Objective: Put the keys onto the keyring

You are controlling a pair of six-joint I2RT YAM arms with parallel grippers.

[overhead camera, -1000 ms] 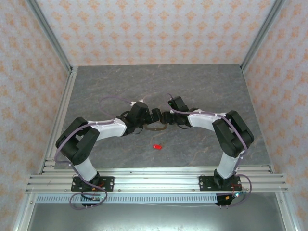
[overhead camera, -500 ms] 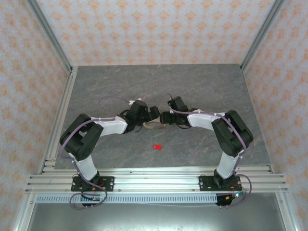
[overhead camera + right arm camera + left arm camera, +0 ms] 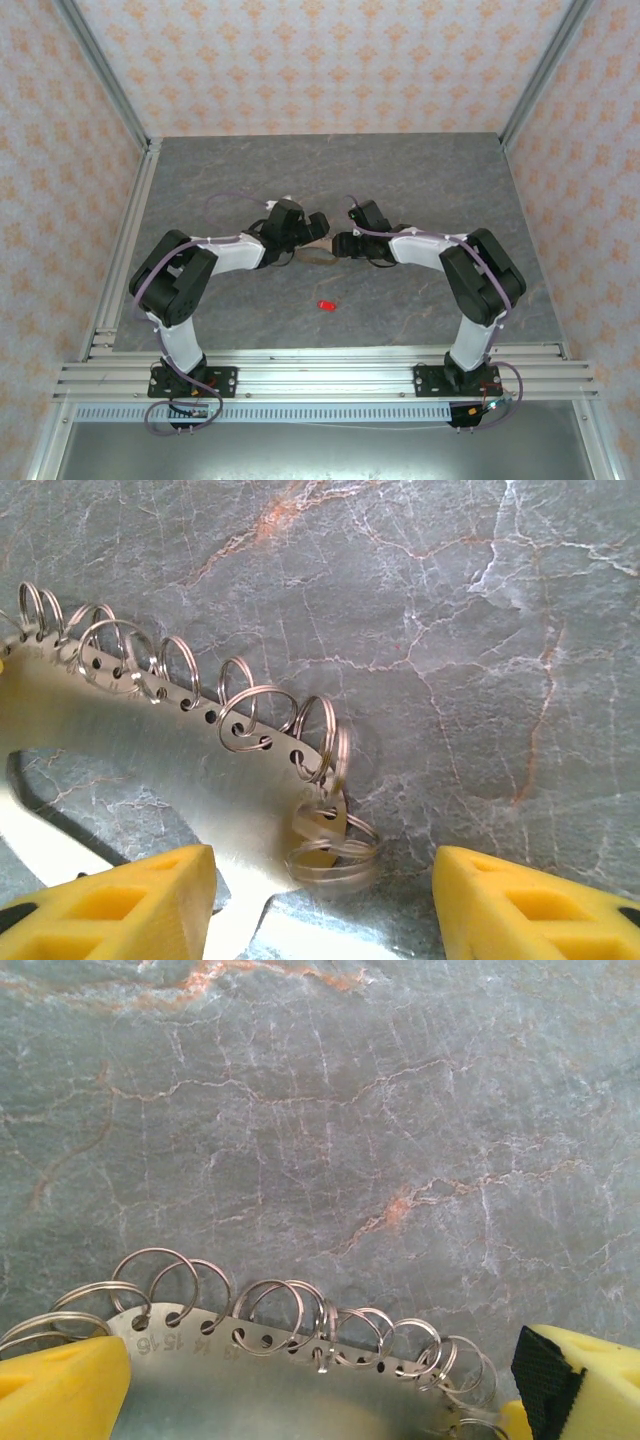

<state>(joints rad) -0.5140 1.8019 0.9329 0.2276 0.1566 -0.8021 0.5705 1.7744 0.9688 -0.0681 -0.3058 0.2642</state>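
The keyring [image 3: 318, 256], a grey metal loop fringed with several small split rings, lies between my two grippers at mid-table. My right gripper [image 3: 339, 244] has its jaws partly apart round the loop's end [image 3: 150, 740]. The loop lies against one yellow finger [image 3: 130, 905] and casts a shadow on the table. My left gripper [image 3: 317, 238] stands wide open, its fingers either side of the loop's ringed edge [image 3: 280, 1380]. The keys, one tiny red piece [image 3: 326, 304], lie on the table nearer the arm bases, apart from both grippers.
The grey marbled tabletop [image 3: 420, 180] is walled by patterned panels at the back and sides. Aluminium rails [image 3: 320, 375] run along the near edge by the arm bases.
My left gripper has moved slightly outward and away from the bases, its jaws still open at the keyring. The loop's left end shifted slightly with it. The right arm and the red piece stayed put.
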